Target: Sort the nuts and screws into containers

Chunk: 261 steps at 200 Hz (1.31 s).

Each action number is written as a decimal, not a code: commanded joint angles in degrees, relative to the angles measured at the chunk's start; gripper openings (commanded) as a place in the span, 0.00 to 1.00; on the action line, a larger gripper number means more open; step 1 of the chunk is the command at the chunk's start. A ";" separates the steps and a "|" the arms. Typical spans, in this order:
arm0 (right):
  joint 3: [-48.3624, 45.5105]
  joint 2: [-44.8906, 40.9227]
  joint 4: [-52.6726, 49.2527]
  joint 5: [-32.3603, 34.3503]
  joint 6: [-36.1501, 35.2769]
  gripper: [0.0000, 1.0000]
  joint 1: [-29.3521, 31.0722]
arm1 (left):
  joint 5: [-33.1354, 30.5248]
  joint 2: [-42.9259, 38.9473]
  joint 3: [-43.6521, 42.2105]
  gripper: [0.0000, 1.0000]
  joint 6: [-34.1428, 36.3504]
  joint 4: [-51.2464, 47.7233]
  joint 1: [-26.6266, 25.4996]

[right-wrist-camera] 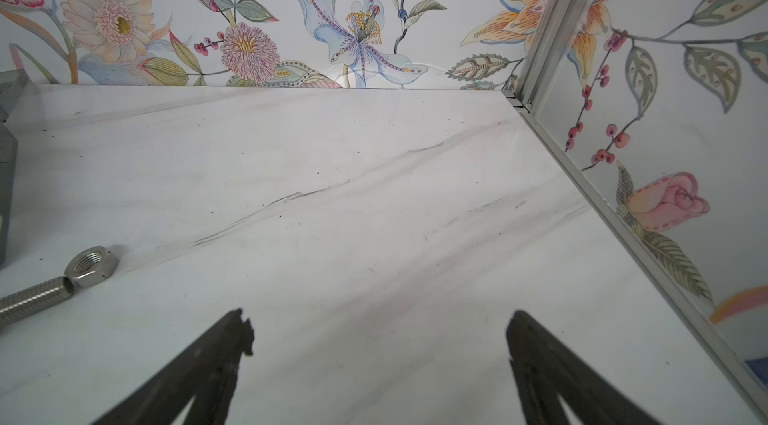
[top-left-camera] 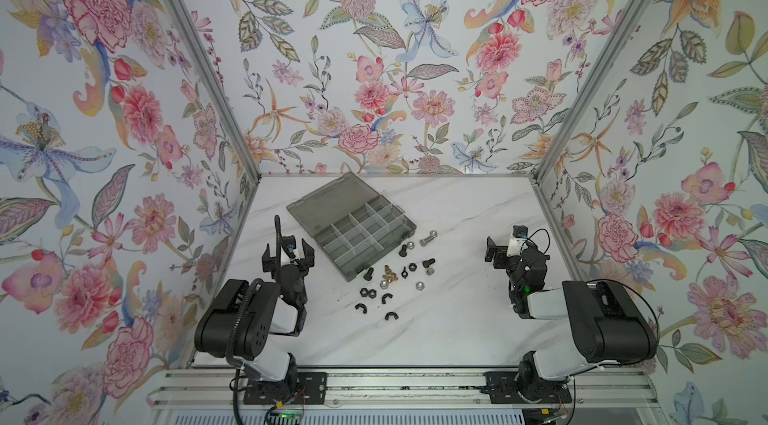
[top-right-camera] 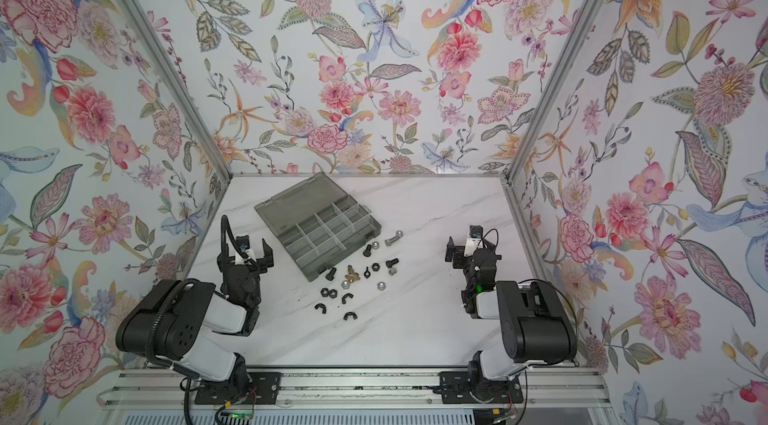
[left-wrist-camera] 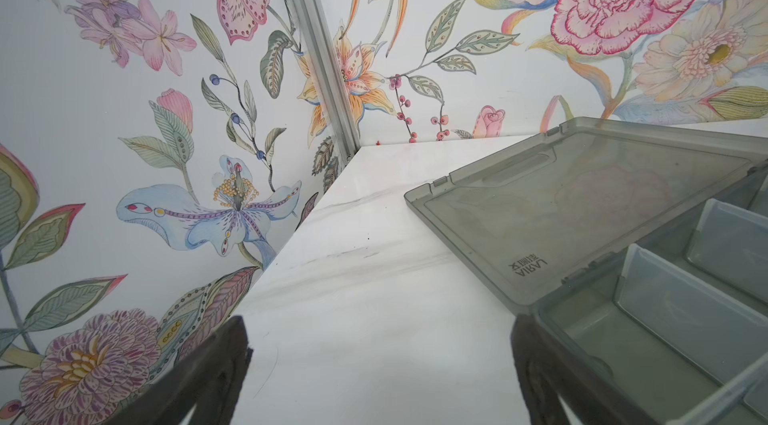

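More than a dozen small pieces lie loose on the marbled counter (top-left-camera: 415, 340), spread at five o'clock from the organizer box (top-left-camera: 374, 259). The screws (top-left-camera: 368, 273) are stubby black ones plus a silver hex bolt (top-left-camera: 428, 240). Mixed in with them are the nuts (top-left-camera: 365, 292), a brass wing nut (top-left-camera: 389, 273) among them. They sit just beside the box's near wall, which I take to keep each carry short. The containers (top-left-camera: 360, 232), the box's divided compartments, look empty to me, so sorting seems not yet begun. The lid (top-left-camera: 328, 200) lies folded flat back at eleven o'clock, leaving every compartment reachable from above.

The left claw (top-left-camera: 287, 253) hangs at nine o'clock from the pile, jaws spread wide and holding nothing. The right claw (right-wrist-camera: 380, 329) hangs at three o'clock, well apart from the hardware, likewise spread and empty. Flanking the pile this way, either could reach in, I'd judge.

One bit of writing is legible: raised lettering (left-wrist-camera: 528, 268) on the lid's inner face, upside down in the left wrist view. It appears to read "LARIA", followed by characters I cannot make out.
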 commanded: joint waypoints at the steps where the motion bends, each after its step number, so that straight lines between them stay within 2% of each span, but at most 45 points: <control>1: -0.16 0.25 1.26 0.63 -0.44 0.99 0.11 | -0.77 0.36 0.83 1.00 0.28 1.26 -0.46; 93: -0.10 0.25 1.04 0.37 -0.33 0.99 -0.03 | -0.43 0.31 0.83 0.99 0.25 1.13 -0.42; 112: -0.14 0.23 1.09 0.44 -0.31 0.99 0.05 | 1.71 -0.05 2.53 0.99 -0.42 -0.38 0.49; 168: -0.24 0.16 1.33 0.50 -0.43 0.99 0.02 | 1.73 0.03 2.41 0.99 -0.24 -0.02 0.50; 187: -0.88 0.11 2.41 -0.19 -0.74 0.99 0.19 | 5.05 -0.20 2.46 1.00 0.71 -0.65 0.51; 236: -0.79 0.04 2.36 -0.14 -0.48 0.99 0.02 | 5.20 -0.15 2.19 0.99 0.95 0.00 0.50; 251: -0.84 -0.56 1.98 -0.66 -0.62 0.99 0.02 | 5.38 -0.76 1.65 0.99 1.21 0.48 0.37; 261: -0.61 -1.71 0.88 -1.18 -0.94 0.99 0.02 | 5.26 -4.37 1.62 0.99 1.00 -1.22 0.46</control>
